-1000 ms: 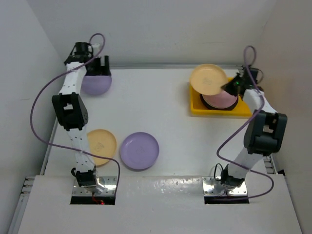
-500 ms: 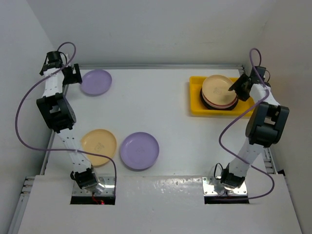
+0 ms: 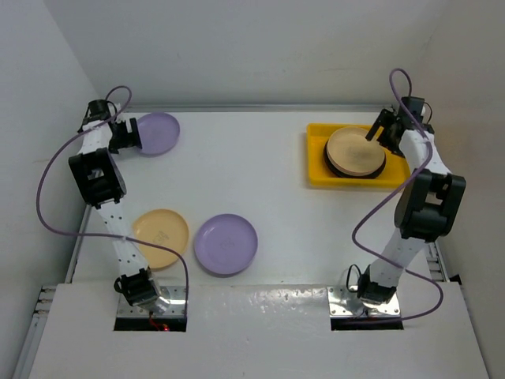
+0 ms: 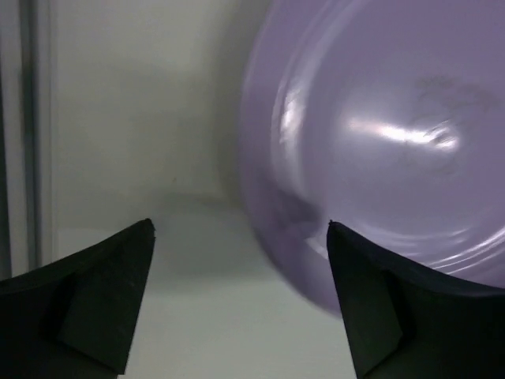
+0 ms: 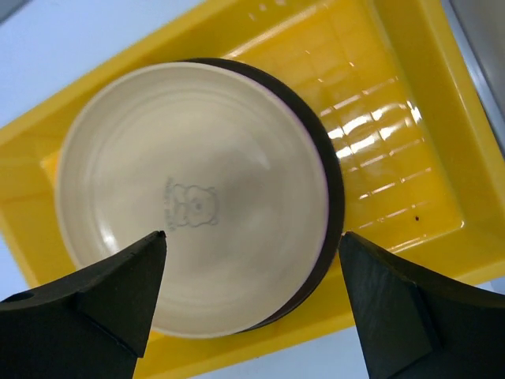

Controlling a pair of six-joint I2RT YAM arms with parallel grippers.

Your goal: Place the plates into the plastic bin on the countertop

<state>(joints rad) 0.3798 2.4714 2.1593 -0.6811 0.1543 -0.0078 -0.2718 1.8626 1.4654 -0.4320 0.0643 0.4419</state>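
1. over the far right corner of the table [image 3: 260, 174], the right hand [image 5: 251, 234] hangs with its two fingers spread wide and nothing between them.
2. just beneath that hand we see a pale yellow-orange plate [image 5: 193, 197] lying flat, face up, with a small bear mark [image 5: 192, 207] near its middle.
3. this plate tops a dark-edged stack [image 5: 333, 189] of plates, whose rim peeps out along one side.
4. the stack sits inside the plastic bin [image 5: 394, 118], bright yellow, with bare glossy floor showing beside the plates.
5. at the far left corner, the left hand [image 4: 240, 223] is open as well and grips nothing; one finger is over bare table, the other finger [image 4: 371, 308] hides part of the edge of a lavender plate [image 4: 379, 142].
6. whether that finger touches the rim we cannot tell, as the wrist view is blurred there.
7. this lavender plate lies flat on the table, close to the left wall [image 3: 47, 95].
8. nearer the arm bases, a second pale yellow-orange plate [image 3: 160, 234] lies partly behind the left arm [image 3: 99, 178].
9. a second lavender plate [image 3: 226, 243] lies just beside it; both rest on the table, well apart from the bin.
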